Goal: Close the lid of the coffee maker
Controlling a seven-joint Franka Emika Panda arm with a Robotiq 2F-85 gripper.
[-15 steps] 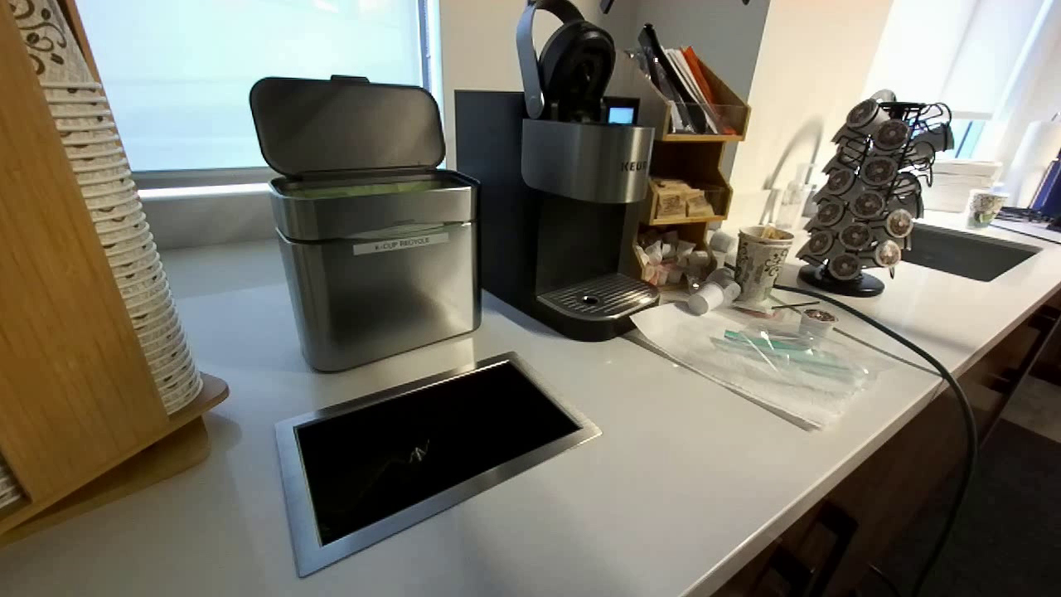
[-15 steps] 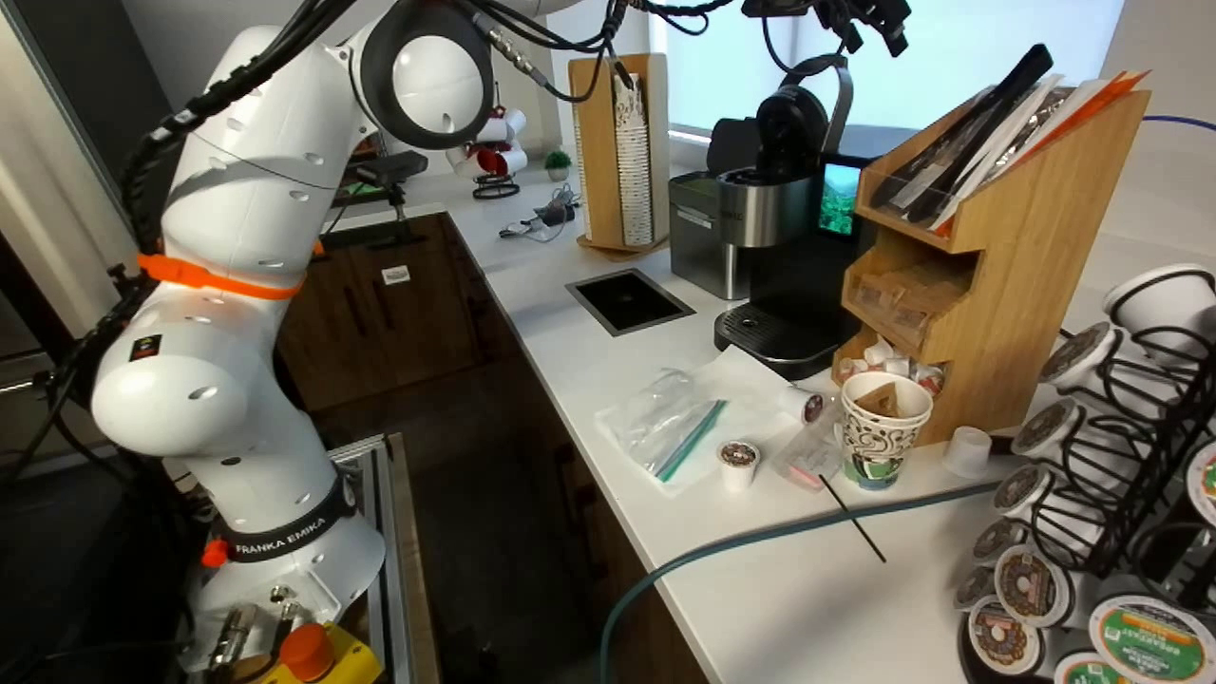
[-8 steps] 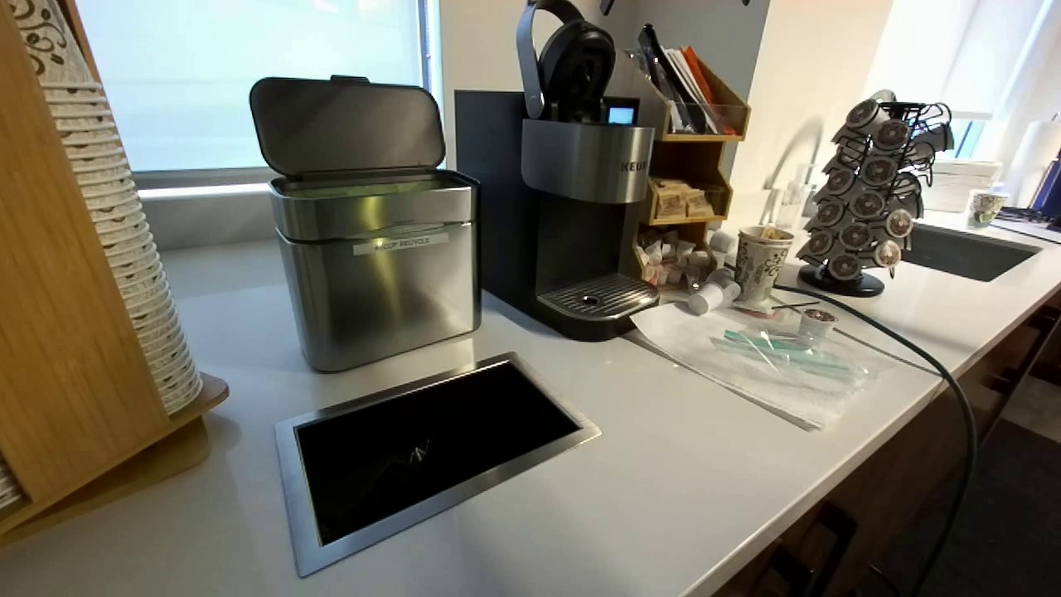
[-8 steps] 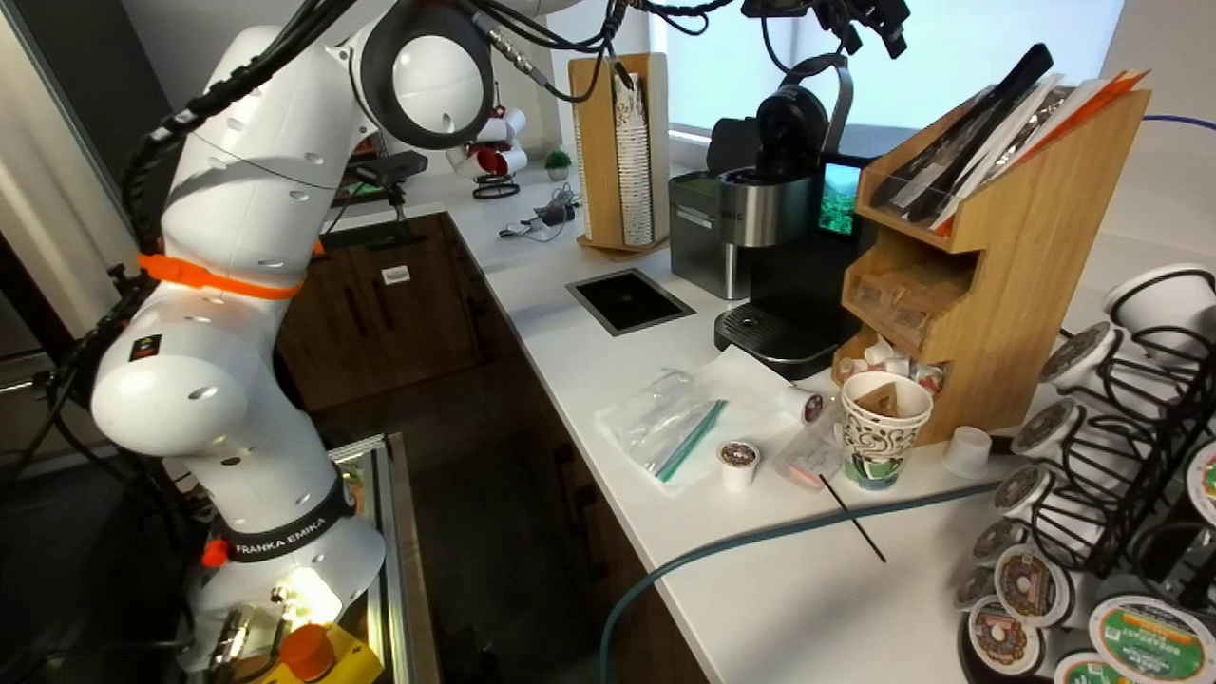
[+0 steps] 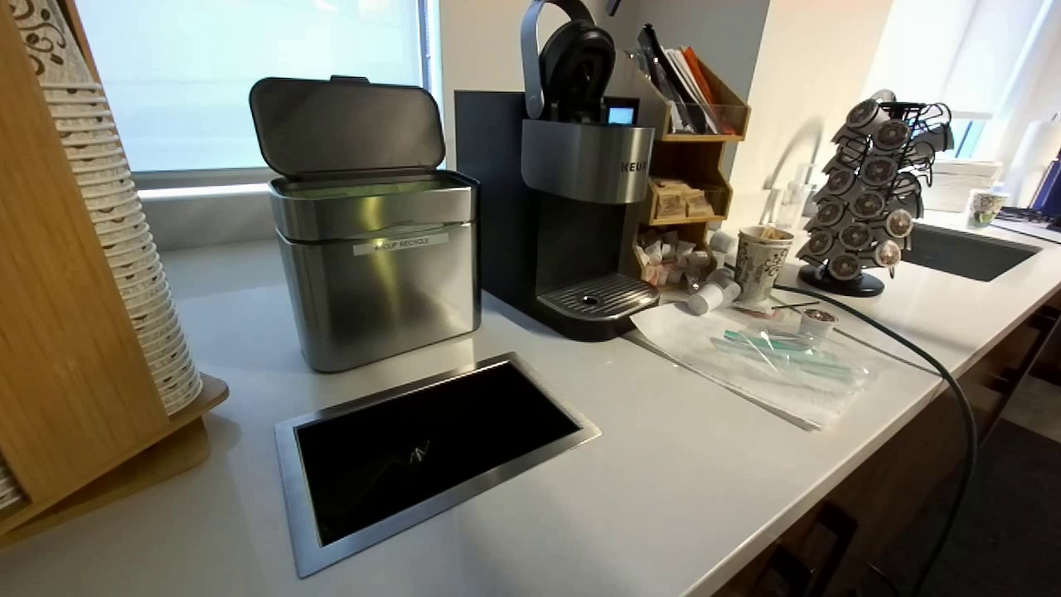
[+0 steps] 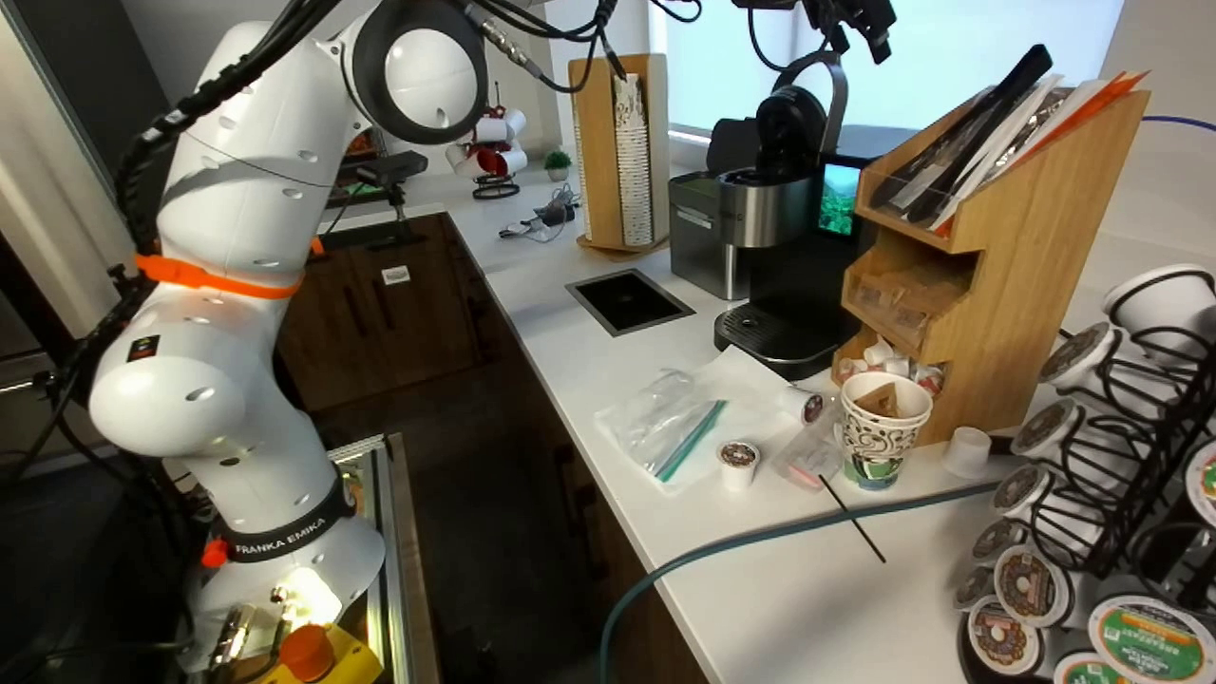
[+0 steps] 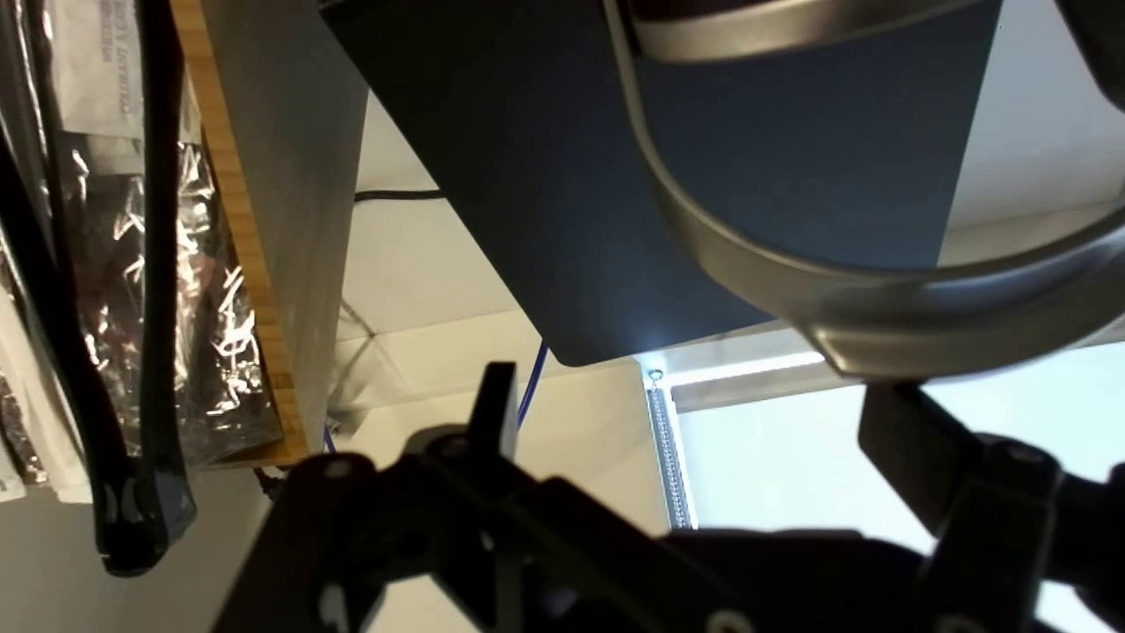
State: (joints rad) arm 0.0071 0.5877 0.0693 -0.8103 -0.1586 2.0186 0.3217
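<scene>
The coffee maker [image 5: 584, 162] stands on the counter, and it also shows in an exterior view [image 6: 771, 214]. Its lid [image 5: 578, 70] is raised and tilted back in both exterior views [image 6: 793, 122]. The loop-like handle [image 5: 532, 62] stands up behind the lid; it shows large in the wrist view [image 7: 888, 312]. My gripper [image 7: 700, 418] is open with nothing between its fingers. Its right-hand finger overlaps the handle's outer edge; the frames do not settle whether they touch. In an exterior view the gripper [image 6: 860, 33] is just above the handle, partly cut off.
The steel bin [image 5: 385, 290] with its lid up stands beside the coffee maker. A wooden organizer [image 6: 1035, 256] with packets is close on the other side. A framed opening [image 5: 439, 448], a paper cup [image 6: 883, 432], a pod rack [image 5: 870, 191] and a cable [image 6: 760, 541] are also there.
My gripper and arm have shifted slightly left in an exterior view. The handle has tipped slightly; the lid looks unmoved. A light patch has appeared on the steel bin and arm base.
</scene>
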